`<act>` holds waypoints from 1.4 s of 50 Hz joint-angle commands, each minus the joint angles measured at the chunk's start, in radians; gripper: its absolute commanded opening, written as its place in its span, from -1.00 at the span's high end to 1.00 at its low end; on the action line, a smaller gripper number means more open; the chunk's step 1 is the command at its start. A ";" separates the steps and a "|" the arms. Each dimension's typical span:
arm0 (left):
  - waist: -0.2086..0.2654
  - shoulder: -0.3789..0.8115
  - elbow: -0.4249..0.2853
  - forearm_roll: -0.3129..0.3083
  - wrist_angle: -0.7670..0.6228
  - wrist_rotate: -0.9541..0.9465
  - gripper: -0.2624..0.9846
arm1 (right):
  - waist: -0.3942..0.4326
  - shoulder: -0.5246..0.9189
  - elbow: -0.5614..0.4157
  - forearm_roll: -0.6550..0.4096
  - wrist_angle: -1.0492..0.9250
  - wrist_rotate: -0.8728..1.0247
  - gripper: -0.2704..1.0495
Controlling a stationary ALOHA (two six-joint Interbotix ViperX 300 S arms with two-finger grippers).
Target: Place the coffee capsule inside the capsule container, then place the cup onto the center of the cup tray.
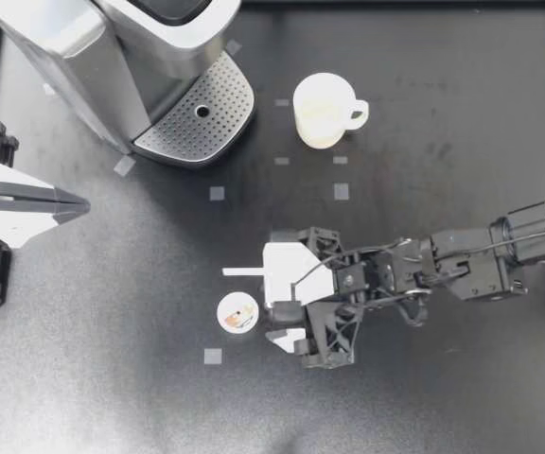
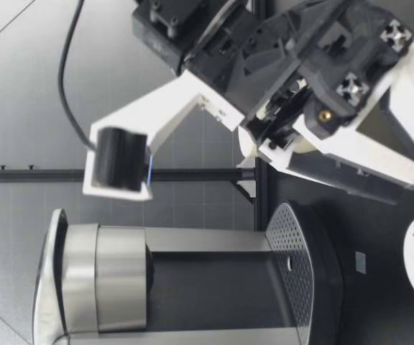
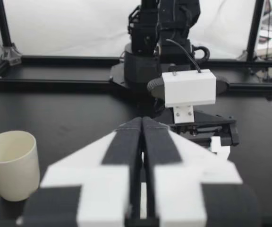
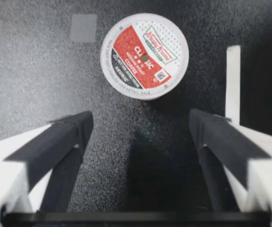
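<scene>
Black matting covers the table (image 1: 443, 397), and from my console nothing on it counts as finished. The coffee capsule (image 1: 237, 313) sits foil-up in the lower middle of the top view, on the table and clear of the machine. My right gripper (image 1: 271, 307) is just to the right of it, with its jaws spread wide and holding nothing.

The right wrist view agrees. The capsule (image 4: 144, 56) lies ahead of the open jaws, beyond their tips and not between them, with bare mat showing in the gap. I judge I am lined up for the pick but have not closed in on it.

The coffee machine (image 1: 112, 57) fills the upper left of the top view, and the perforated cup tray (image 1: 197, 118) juts from its base with nothing on it. I cannot make out the capsule container from here, so I cannot say whether it is open.

The cup (image 1: 325, 111) stands upright at upper centre, just right of the tray and apart from it, with its handle pointing right. My left gripper (image 1: 79, 201) is parked at the left edge with its jaws pressed together and empty. Its wrist view shows the cup (image 3: 12, 163) off to one side.

Everything is left to do: grasp the capsule, load it, then move the cup onto the tray's centre.
</scene>
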 commanded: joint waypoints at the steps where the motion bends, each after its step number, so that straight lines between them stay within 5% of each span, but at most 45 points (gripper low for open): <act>1: 0.002 0.003 -0.009 0.000 -0.003 -0.002 0.48 | 0.003 -0.028 -0.040 0.003 0.034 -0.002 -0.70; 70: 0.002 -0.032 0.020 0.000 -0.003 -0.008 0.48 | -0.017 0.110 -0.224 -0.032 0.132 -0.029 -0.61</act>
